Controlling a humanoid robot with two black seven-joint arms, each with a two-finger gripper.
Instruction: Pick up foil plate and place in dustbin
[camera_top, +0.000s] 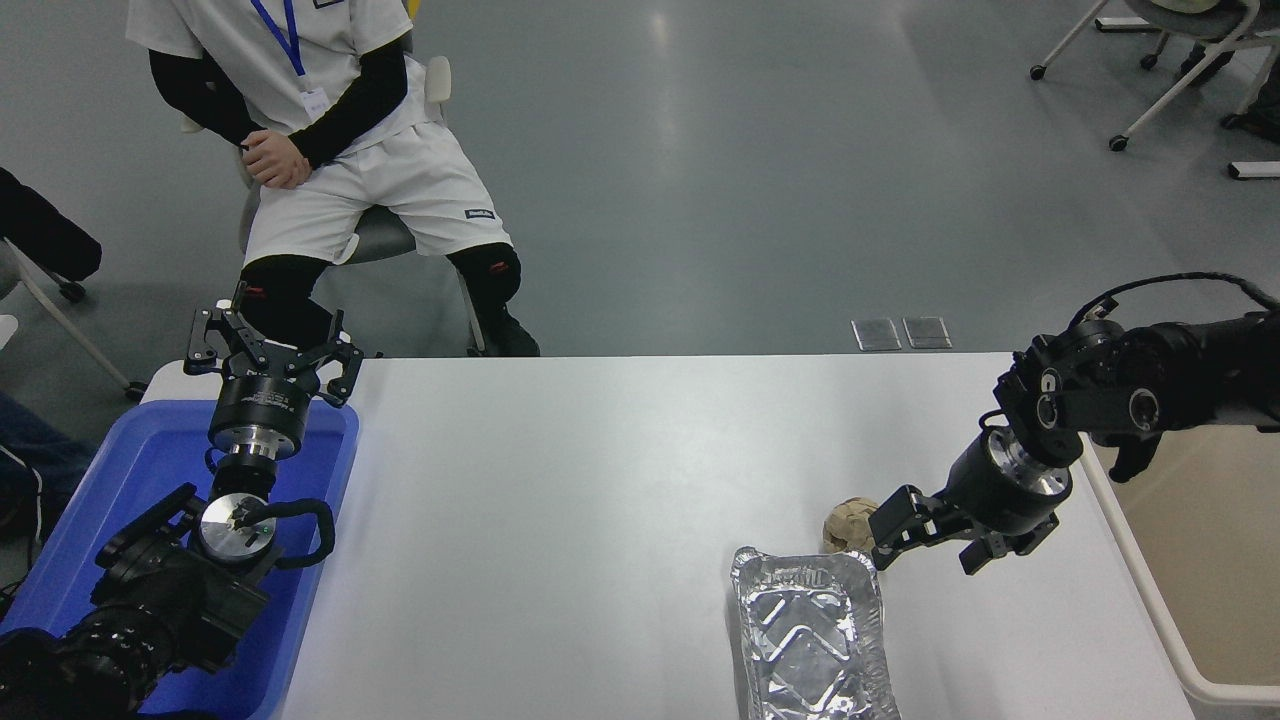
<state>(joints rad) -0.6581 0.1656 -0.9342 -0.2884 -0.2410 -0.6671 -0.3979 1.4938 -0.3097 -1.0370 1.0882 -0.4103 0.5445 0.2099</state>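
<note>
Beside the foil plate (812, 640), the right claw (925, 535) hangs, unmarked.

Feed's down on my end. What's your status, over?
Right hand open, empty, low beside the foil plate. Left hand open, parked over the blue tub. Plate untouched; dustbin to its right. Brown paper ball at the right fingertips.

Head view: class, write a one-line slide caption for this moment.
Open right gripper nears the foil plate beside a paper ball; dustbin waits at right.
</note>
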